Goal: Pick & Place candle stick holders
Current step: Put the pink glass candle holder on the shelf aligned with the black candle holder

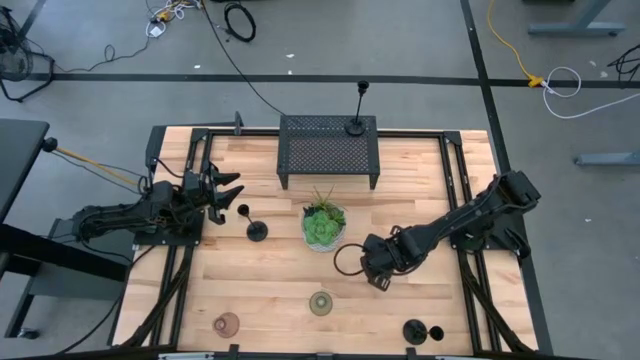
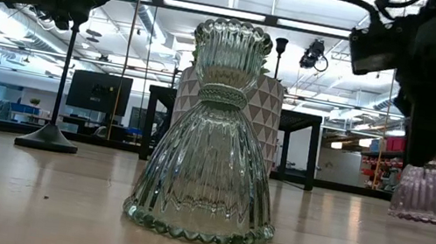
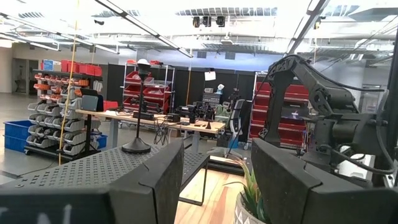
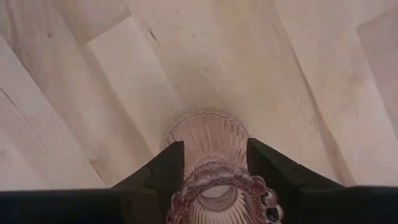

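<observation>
One black candle stick holder [image 1: 255, 230] stands on its round base left of the plant. A second [image 1: 357, 125] stands on the black mesh rack, and a third [image 1: 415, 330] stands at the near right. A greenish glass cup [image 2: 213, 139] and a pink one [image 1: 227, 323] stand on their wide bases near the front edge. My right gripper [image 1: 378, 275] points down and is shut on another pink glass cup [image 4: 208, 155]. My left gripper [image 1: 232, 190] is open and empty, level above the table, just behind the first holder's top. My right gripper pinches the pink glass cup's narrow upper part [image 4: 214, 171], just below its beaded rim, between its two fingers. The fingers come from above, pointing down. The cup stands upright with its wide base [image 2: 435, 212] at table level; whether it is lifted clear, I cannot tell.
A green plant in a bowl [image 1: 323, 225] stands mid-table between the two arms. The black mesh rack [image 1: 328, 150] stands at the far middle. Bare wood lies between the cups at the near edge.
</observation>
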Controlling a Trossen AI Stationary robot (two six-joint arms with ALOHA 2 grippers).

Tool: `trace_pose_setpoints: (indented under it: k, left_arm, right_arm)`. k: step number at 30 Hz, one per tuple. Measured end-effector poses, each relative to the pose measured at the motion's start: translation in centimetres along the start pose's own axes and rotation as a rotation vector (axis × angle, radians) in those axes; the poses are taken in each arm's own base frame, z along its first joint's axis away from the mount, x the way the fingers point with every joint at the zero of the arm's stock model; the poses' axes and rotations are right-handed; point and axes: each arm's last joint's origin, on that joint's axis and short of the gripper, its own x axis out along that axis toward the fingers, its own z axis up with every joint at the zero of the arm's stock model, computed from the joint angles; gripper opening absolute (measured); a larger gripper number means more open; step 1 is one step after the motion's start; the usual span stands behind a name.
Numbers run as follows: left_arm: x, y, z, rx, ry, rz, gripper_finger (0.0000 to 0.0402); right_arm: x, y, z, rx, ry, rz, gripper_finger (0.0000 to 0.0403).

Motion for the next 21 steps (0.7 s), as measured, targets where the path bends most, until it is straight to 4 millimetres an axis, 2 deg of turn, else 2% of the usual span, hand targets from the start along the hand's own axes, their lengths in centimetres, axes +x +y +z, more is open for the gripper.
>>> trace_pose_setpoints:
  k: [11, 21]
  left_arm:
    - [0.0, 0.0, 0.0, 0.001, 0.004, 0.0, 0.019]
    - [0.0, 0.0, 0.0, 0.002, 0.005, 0.001, 0.019]
  right_arm:
    - [-0.1, -1.0, 2.6, -0.067, -0.03, 0.074, 0.0157]
    - [-4.1, -0.6, 5.6, -0.188, -0.11, 0.116, 0.0157]
